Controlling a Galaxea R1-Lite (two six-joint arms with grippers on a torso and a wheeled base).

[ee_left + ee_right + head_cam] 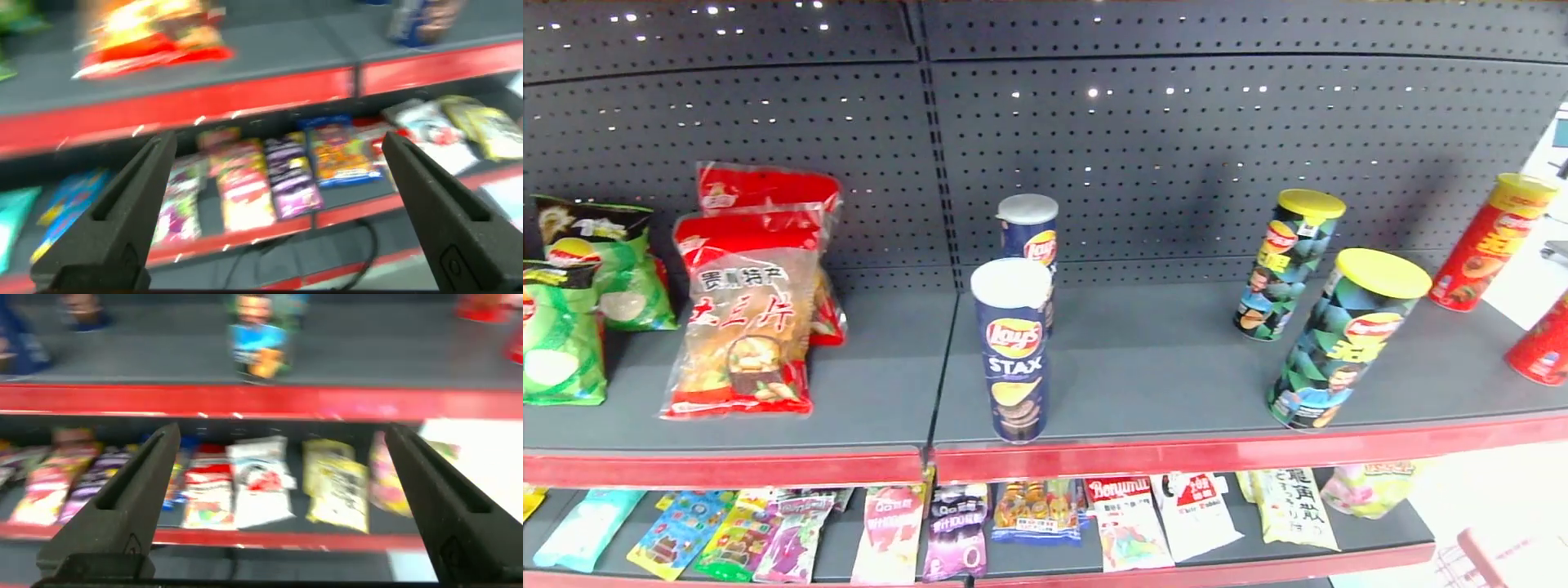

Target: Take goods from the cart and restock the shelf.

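The upper shelf [1143, 367] holds two blue crisp cans, one at the front [1015, 351] and one behind it [1029, 233]. To the right stand two green-patterned cans with yellow lids [1339, 343] and two red cans [1490, 245]. My left gripper [274, 220] is open and holds nothing; it faces the lower shelf's snack packets [278, 175] below the red shelf edge [245, 98]. My right gripper [282, 510] is also open with nothing in it, in front of the lower shelf packets [253, 486], and a green-patterned can [260, 339] stands above.
Red snack bags [743, 327] and green crisp bags [560, 335] stand on the upper shelf's left half. There is bare shelf between the blue and the green-patterned cans. A red-framed wire corner [1486, 555], possibly the cart, shows at the lower right.
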